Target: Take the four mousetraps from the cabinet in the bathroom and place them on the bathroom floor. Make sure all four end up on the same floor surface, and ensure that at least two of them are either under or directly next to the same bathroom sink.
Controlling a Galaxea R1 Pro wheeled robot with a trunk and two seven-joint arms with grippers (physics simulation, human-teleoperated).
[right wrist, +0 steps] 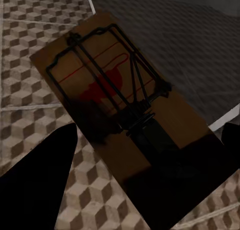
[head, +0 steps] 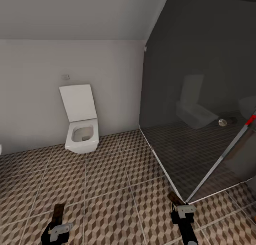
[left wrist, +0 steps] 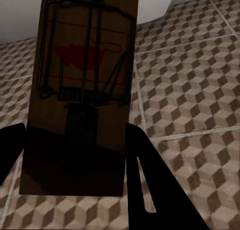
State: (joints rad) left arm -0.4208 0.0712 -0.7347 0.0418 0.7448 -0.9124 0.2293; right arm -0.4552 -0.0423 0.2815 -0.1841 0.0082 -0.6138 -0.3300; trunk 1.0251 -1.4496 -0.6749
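Observation:
Each of my grippers holds one mousetrap, a tan wooden board with black wire and a red spot. My left gripper [head: 57, 226] is shut on a mousetrap [head: 58, 212] low over the bathroom floor [head: 113, 188]. The left wrist view shows this mousetrap [left wrist: 82, 89] between the black fingers [left wrist: 150, 185]. My right gripper [head: 180, 211] is shut on another mousetrap [head: 174, 197], close to the shower's corner. That mousetrap [right wrist: 120, 104] lies tilted above the cube-patterned tiles [right wrist: 30, 64] in the right wrist view. The cabinet and the bathroom sink are out of view.
A white toilet [head: 81, 131] with its lid up hangs on the far white wall. A glass shower enclosure [head: 199, 113] with a dark floor and a round knob fills the right side. Its metal-framed corner [head: 185, 201] stands just by my right gripper.

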